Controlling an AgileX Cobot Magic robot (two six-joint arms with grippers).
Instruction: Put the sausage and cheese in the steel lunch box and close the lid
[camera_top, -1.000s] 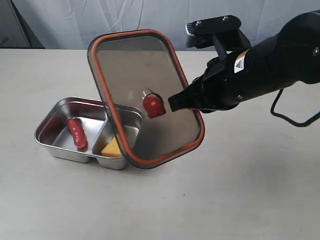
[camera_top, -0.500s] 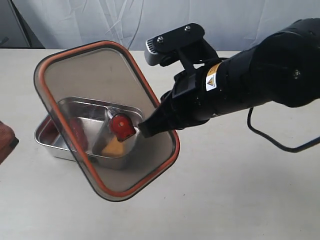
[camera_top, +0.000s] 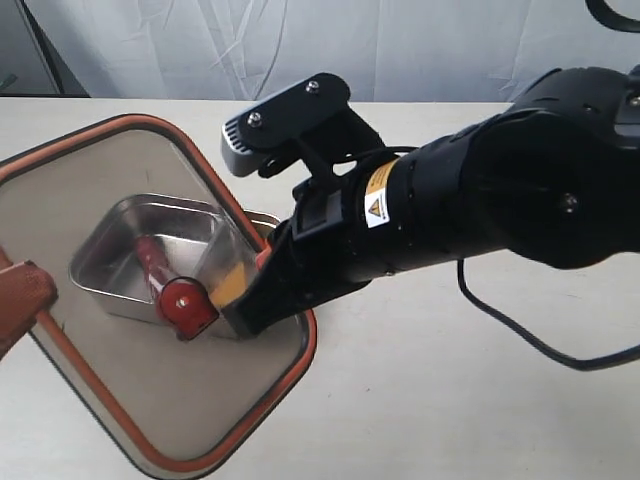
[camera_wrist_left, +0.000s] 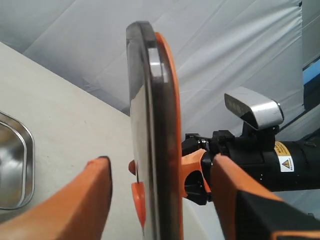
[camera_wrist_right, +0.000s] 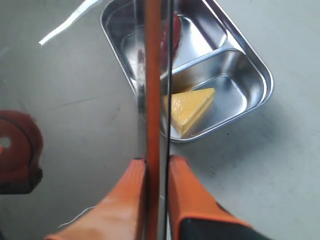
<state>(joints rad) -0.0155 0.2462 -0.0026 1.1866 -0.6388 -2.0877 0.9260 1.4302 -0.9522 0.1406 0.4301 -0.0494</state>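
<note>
Right jaws pinch the lid (camera_top: 120, 400), now leaning 8 o'clock of the steel lunch box (camera_wrist_right: 235, 95); left jaws just spread wide, empty; closing near.

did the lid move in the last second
Yes. The lid has swung left and lower across the steel lunch box, which stayed put.

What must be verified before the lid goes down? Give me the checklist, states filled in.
1. Sausage in box: ok, in one compartment.
2. Cheese in box: ok, in the other compartment.
3. Right gripper holds lid: ok, shut on its edge.
4. Left gripper clear of lid: not ok, open but astride it.
5. Lid flat over box: not ok, steeply tilted.
</note>
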